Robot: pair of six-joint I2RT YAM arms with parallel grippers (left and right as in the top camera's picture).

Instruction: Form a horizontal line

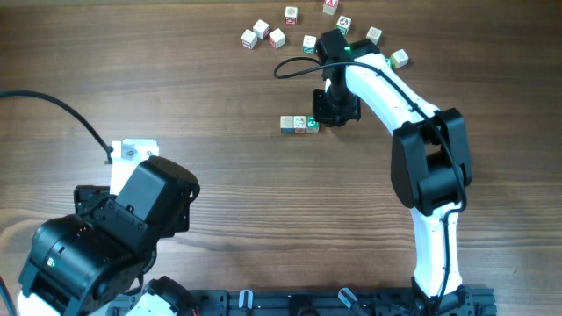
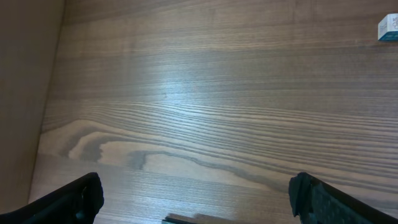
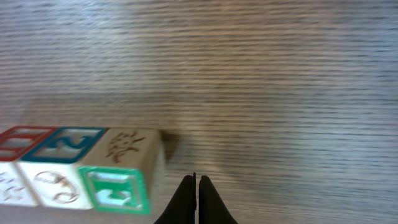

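A short row of three pale wooden letter cubes (image 1: 299, 124) lies near the table's middle. In the right wrist view the row (image 3: 74, 165) shows a red-printed cube at the left, a blue-printed one in the middle and a green-faced one (image 3: 115, 190) at the right end. My right gripper (image 3: 196, 199) is shut and empty, its tips just right of the green-faced cube; overhead it (image 1: 335, 109) sits beside the row's right end. My left gripper (image 2: 196, 199) is open and empty over bare wood, far from the row, at the front left (image 1: 145, 197).
Several loose letter cubes (image 1: 263, 35) lie scattered along the table's far edge, some behind the right arm (image 1: 399, 59). One cube corner (image 2: 388, 28) shows at the top right of the left wrist view. A black cable (image 1: 53, 105) crosses the left side.
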